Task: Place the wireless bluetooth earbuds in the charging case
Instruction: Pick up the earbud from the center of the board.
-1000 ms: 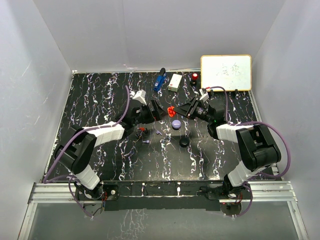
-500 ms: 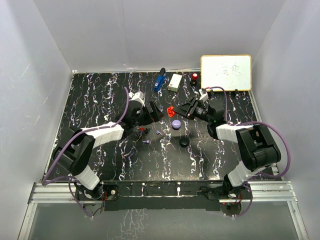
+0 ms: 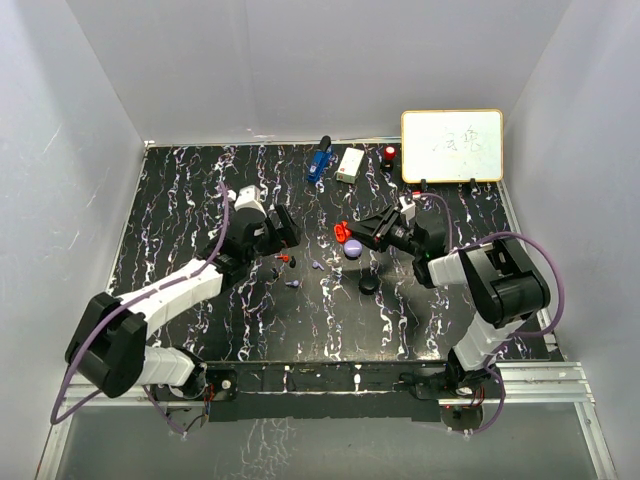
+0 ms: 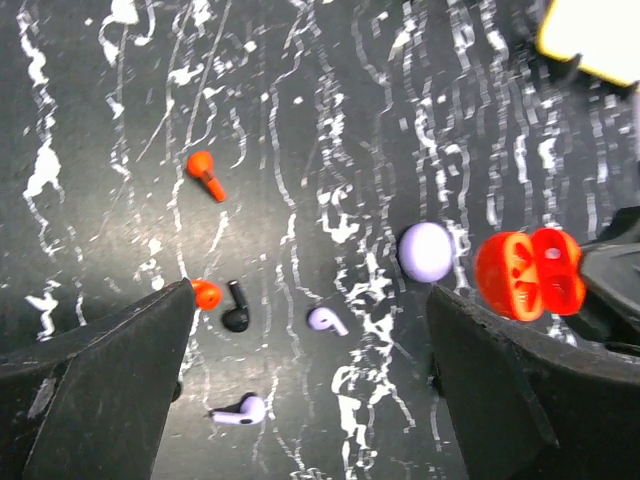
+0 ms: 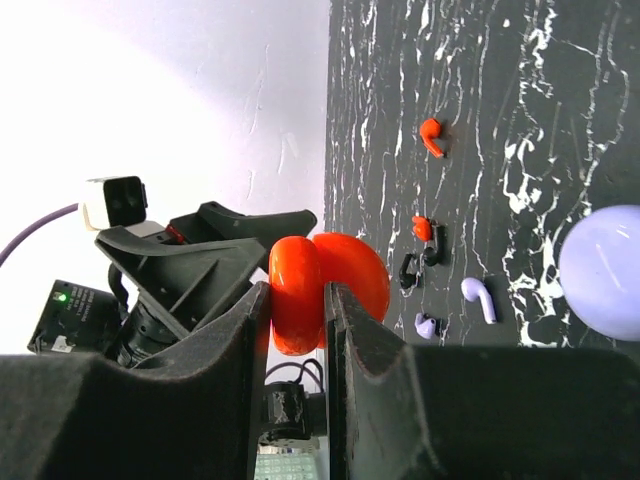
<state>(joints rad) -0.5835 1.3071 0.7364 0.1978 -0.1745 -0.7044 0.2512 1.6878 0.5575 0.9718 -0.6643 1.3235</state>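
Pinched the open red round plastic charging case [image 5: 355,275] edge-on in the right gripper [image 5: 297,300], above the black white-veined table [image 3: 190,200]. Spread the left gripper [image 4: 310,293] wide, with nothing in it, over the loose stemmed plastic earbuds [image 4: 325,320]: two red ones [image 4: 205,172], two black ones [image 4: 234,310], two lavender ones [image 4: 242,410], all lying on the table, none in a case. Noted a shut lavender round case [image 4: 426,250] near them and a black round case [image 3: 369,285] nearer the bases.

My black marbled tabletop [image 3: 180,190] carries scattered earbuds [image 4: 205,172] in red, black and lavender; a lavender case [image 4: 426,251]; a black case [image 3: 369,285] nearer me.
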